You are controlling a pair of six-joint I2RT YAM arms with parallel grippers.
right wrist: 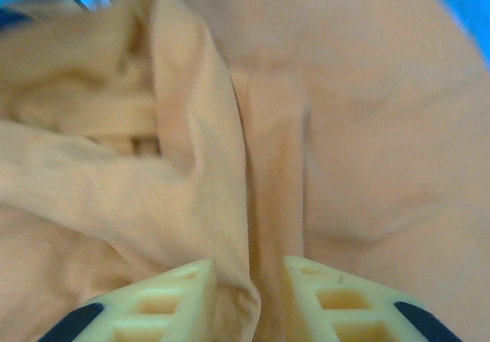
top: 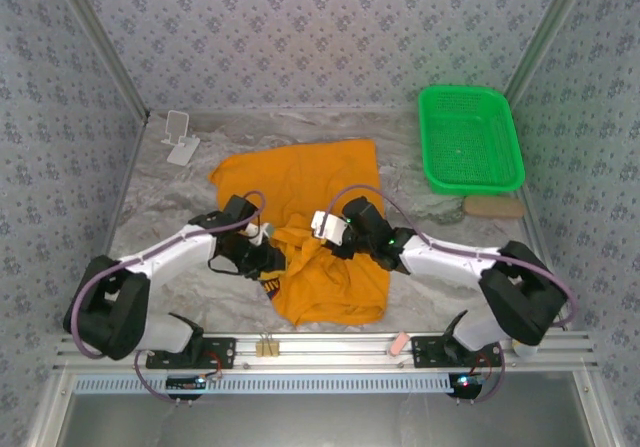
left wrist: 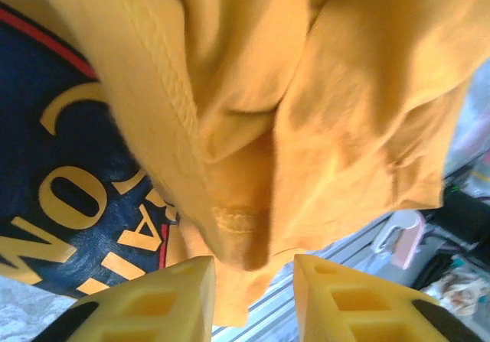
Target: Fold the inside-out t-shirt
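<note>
The t-shirt [top: 310, 192] lies mid-tabletop [top: 160, 217], bunched toward 6 o'clock. Soft, light, limp cloth: grasp at hems. Left tool [left wrist: 253, 269] and right tool [right wrist: 249, 269] each straddle a fold, jaws slightly apart; clamping cannot be told.

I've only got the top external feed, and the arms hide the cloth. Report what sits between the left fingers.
Observer: On the left wrist camera the left gripper stands open. A hemmed fold of the t-shirt hangs in the gap, clear of one finger.
Operator: Now the right one.
Observer: A lengthwise fold of cloth fills the gap of the right gripper. I cannot tell whether it is pinched.
Operator: Describe the print.
Observer: The print is dark blue with gold letters and a red edge, lying left of that hemmed fold.
</note>
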